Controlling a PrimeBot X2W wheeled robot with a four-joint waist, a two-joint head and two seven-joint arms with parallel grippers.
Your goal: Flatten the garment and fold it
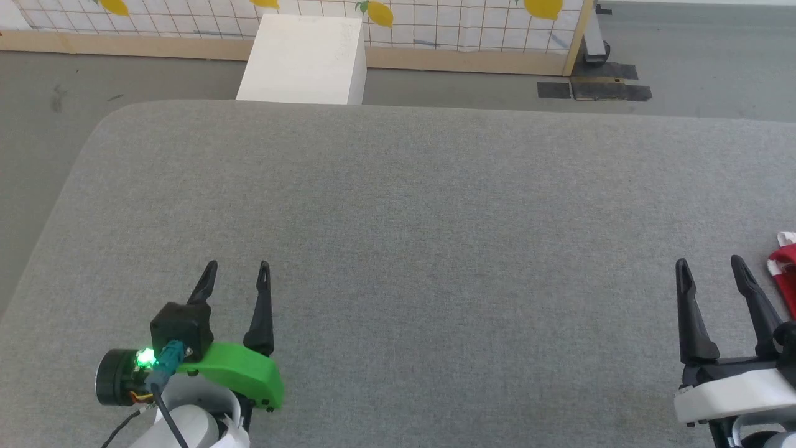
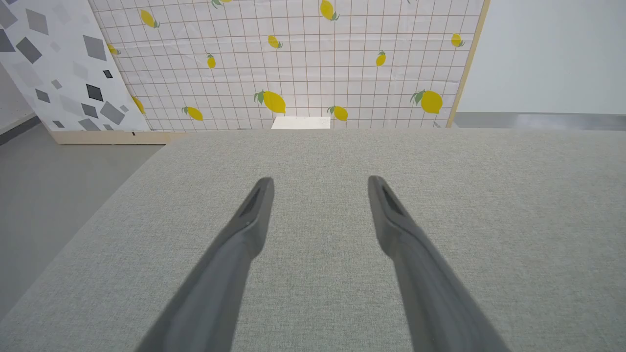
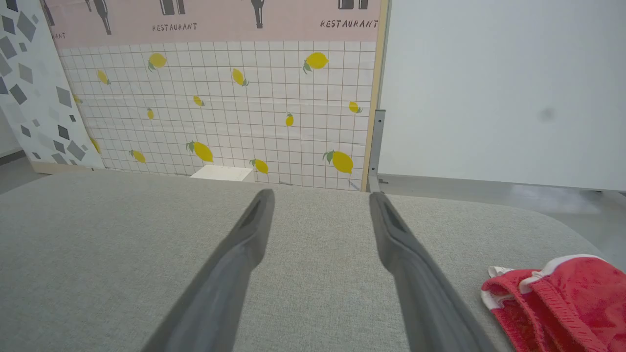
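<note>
Your left gripper [image 1: 239, 266] hangs spread and empty over the grey table [image 1: 398, 205] at lower left, and your right gripper [image 1: 709, 261] is likewise spread and empty at lower right, with both sets of fingers pointing at the far edge. The shorts [image 1: 785, 264] lie bunched on the table just right of your right gripper, not touching it; they are red with white trim, the elastic waistband shows in the right wrist view, and the head view cuts them off. Past the far edge, a white box [image 1: 305, 59] stands on the floor before a lemon-print panel [image 1: 435, 25].
</note>
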